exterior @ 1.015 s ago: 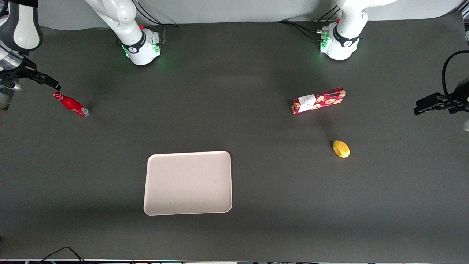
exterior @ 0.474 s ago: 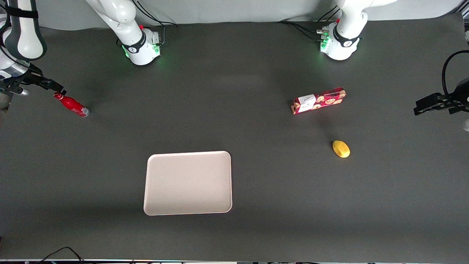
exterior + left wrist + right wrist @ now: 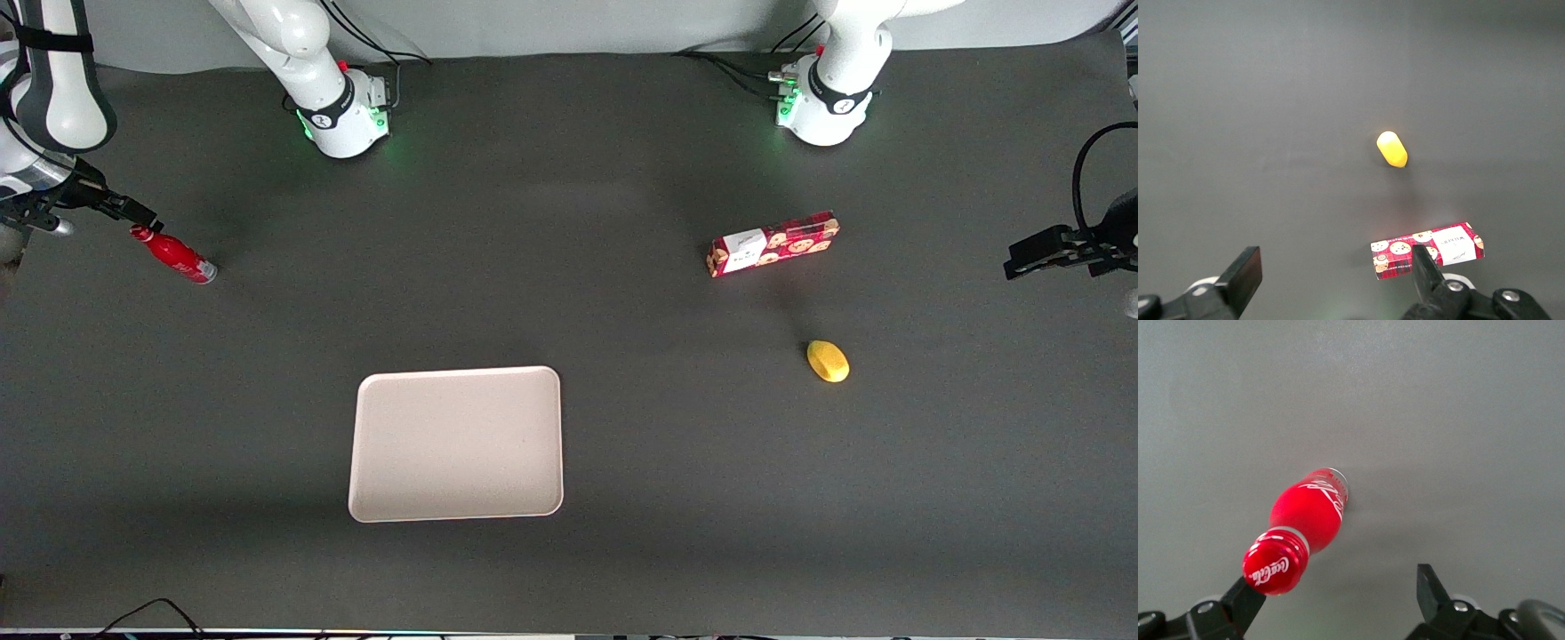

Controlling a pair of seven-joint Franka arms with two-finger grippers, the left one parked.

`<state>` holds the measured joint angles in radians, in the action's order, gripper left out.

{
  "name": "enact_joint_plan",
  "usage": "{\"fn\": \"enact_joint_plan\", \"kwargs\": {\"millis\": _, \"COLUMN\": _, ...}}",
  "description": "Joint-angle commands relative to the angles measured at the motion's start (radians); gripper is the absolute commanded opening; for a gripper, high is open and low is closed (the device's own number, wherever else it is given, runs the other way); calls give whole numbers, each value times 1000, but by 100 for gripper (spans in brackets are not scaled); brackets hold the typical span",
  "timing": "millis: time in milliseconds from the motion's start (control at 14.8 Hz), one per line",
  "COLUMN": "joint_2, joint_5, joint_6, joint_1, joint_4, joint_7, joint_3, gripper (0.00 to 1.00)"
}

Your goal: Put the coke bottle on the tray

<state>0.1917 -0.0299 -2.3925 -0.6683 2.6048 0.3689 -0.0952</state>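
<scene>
Tray point(image 3: 457, 443): nearest the front camera, flat on the table point(image 3: 569, 569), nothing on it; we see a low raised rim all round, which we judge the bottle must clear on its way in.
Room: we see bare table between tray and bottle, so the carry looks unobstructed; tray and bottle are well apart.
Lemon point(image 3: 828, 361): toward the parked arm's end, farther from the camera than the tray; out of our path.
Box point(image 3: 773, 244): red, cookie-printed, lying flat, farther again than the lemon; also out of our path.
Bottle point(image 3: 172, 254): standing on its silvery base toward the working arm's end of the table, near the table's edge there; we see the cap point(image 3: 1275, 563) and narrow neck topmost in the right wrist view.
Handling: we judge it light, stiff and smooth, tall and slim on a small base, so easy to topple with a sideways nudge.
Hold: we would take it across the red body below the neck, where it is widest, rather than at the slick cap.
Gripper point(image 3: 133, 212): hovers just above and beside the cap; its fingers point(image 3: 1429, 587) stand apart, holding nothing, one close beside the cap, with the bottle not yet centred between them.
Edge: the bottle is close to the table's end, so we judge there is little room for error on that side.
</scene>
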Motion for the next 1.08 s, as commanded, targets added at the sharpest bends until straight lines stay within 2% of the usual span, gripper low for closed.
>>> {"fn": "enact_joint_plan", "kwargs": {"millis": 0, "joint_2": -31, "joint_5": 59, "joint_6": -11, "joint_1": -10, "joint_4": -11, "joint_7": 39, "joint_3": 5, "gripper": 90}}
{"fn": "enact_joint_plan", "kwargs": {"millis": 68, "joint_2": -32, "joint_5": 67, "joint_6": -8, "joint_1": -8, "joint_4": -12, "joint_7": 38, "joint_3": 12, "gripper": 77}}
{"fn": "enact_joint_plan", "kwargs": {"millis": 135, "joint_2": -32, "joint_5": 67, "joint_6": -5, "joint_1": -8, "joint_4": -12, "joint_7": 38, "joint_3": 12, "gripper": 57}}
{"fn": "enact_joint_plan", "kwargs": {"millis": 203, "joint_2": -32, "joint_5": 67, "joint_6": -5, "joint_1": -8, "joint_4": -12, "joint_7": 38, "joint_3": 12, "gripper": 51}}
{"fn": "enact_joint_plan", "kwargs": {"millis": 338, "joint_2": -32, "joint_5": 67, "joint_6": -2, "joint_1": -8, "joint_4": -14, "joint_7": 39, "joint_3": 12, "gripper": 31}}
{"fn": "enact_joint_plan", "kwargs": {"millis": 541, "joint_2": -31, "joint_5": 67, "joint_6": -1, "joint_1": -7, "joint_4": -14, "joint_7": 39, "joint_3": 14, "gripper": 15}}
{"fn": "enact_joint_plan", "kwargs": {"millis": 677, "joint_2": -32, "joint_5": 67, "joint_6": 7, "joint_1": -2, "joint_4": -23, "joint_7": 38, "joint_3": 14, "gripper": 28}}
{"fn": "enact_joint_plan", "kwargs": {"millis": 744, "joint_2": -31, "joint_5": 68, "joint_6": 7, "joint_1": -2, "joint_4": -23, "joint_7": 36, "joint_3": 14, "gripper": 20}}
{"fn": "enact_joint_plan", "kwargs": {"millis": 812, "joint_2": -31, "joint_5": 68, "joint_6": 9, "joint_1": -1, "joint_4": -25, "joint_7": 35, "joint_3": 14, "gripper": 17}}
{"fn": "enact_joint_plan", "kwargs": {"millis": 880, "joint_2": -31, "joint_5": 68, "joint_6": 27, "joint_1": -2, "joint_4": -32, "joint_7": 30, "joint_3": 14, "gripper": 38}}
{"fn": "enact_joint_plan", "kwargs": {"millis": 947, "joint_2": -31, "joint_5": 71, "joint_6": 54, "joint_1": -1, "joint_4": -44, "joint_7": 22, "joint_3": 14, "gripper": 99}}
{"fn": "enact_joint_plan", "kwargs": {"millis": 1015, "joint_2": -31, "joint_5": 80, "joint_6": 84, "joint_1": -1, "joint_4": -58, "joint_7": 25, "joint_3": 14, "gripper": 100}}
